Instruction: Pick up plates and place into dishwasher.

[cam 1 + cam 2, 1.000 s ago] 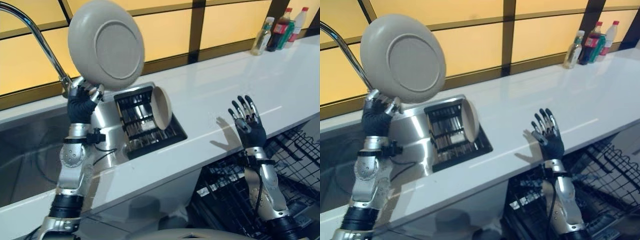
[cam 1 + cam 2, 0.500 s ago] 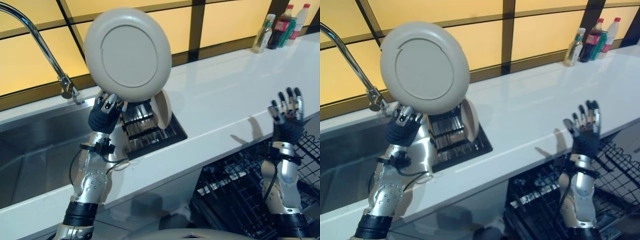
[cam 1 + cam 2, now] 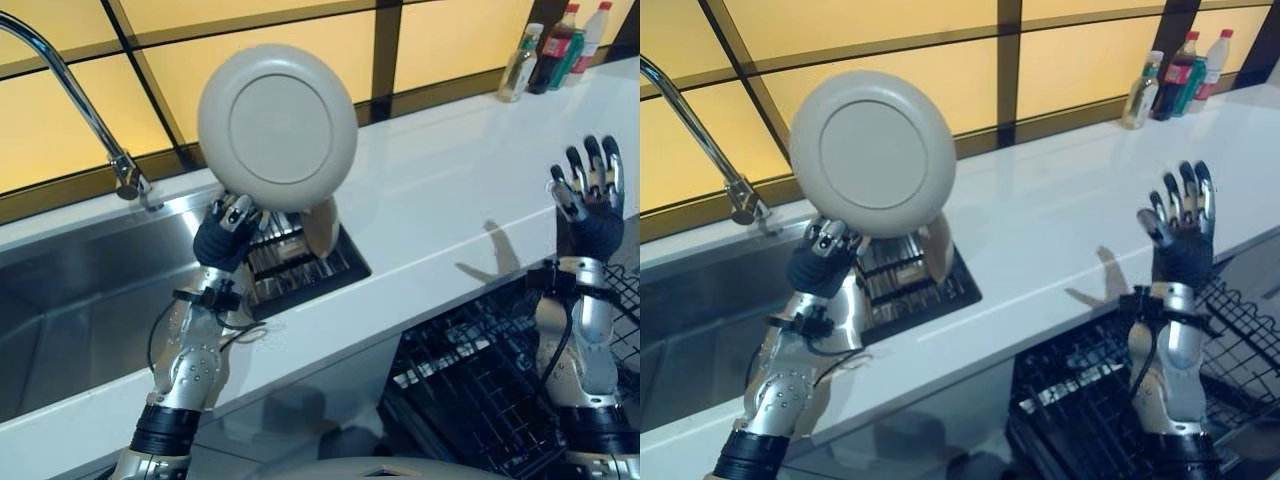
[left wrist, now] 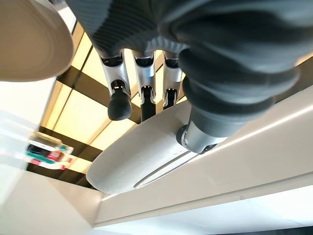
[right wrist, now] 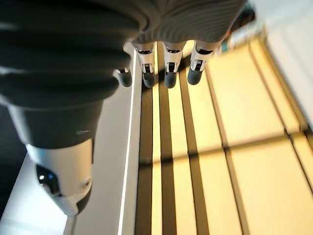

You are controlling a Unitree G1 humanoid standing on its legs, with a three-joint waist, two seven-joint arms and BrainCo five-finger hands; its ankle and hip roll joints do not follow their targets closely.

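My left hand (image 3: pixel 228 232) pinches the lower rim of a round beige plate (image 3: pixel 277 128) and holds it upright above the drying rack, its underside facing me. In the left wrist view the plate (image 4: pixel 142 156) sits between the thumb and the fingers (image 4: pixel 119 100). A second beige plate (image 3: pixel 321 224) stands on edge in the black rack (image 3: pixel 300 268) set in the sink's drainboard. My right hand (image 3: pixel 592 200) is raised with straight fingers over the counter's front edge, above the black dishwasher rack (image 3: pixel 470 385), and holds nothing.
A steel sink (image 3: pixel 70 290) with a curved tap (image 3: pixel 70 85) lies at the left. The white counter (image 3: pixel 450 190) runs to the right, with bottles (image 3: pixel 555 55) at its far end against the amber window panels.
My left hand has carried the plate to the right and lower, from beside the tap to over the rack. My right hand has risen and moved right, past the counter's edge.
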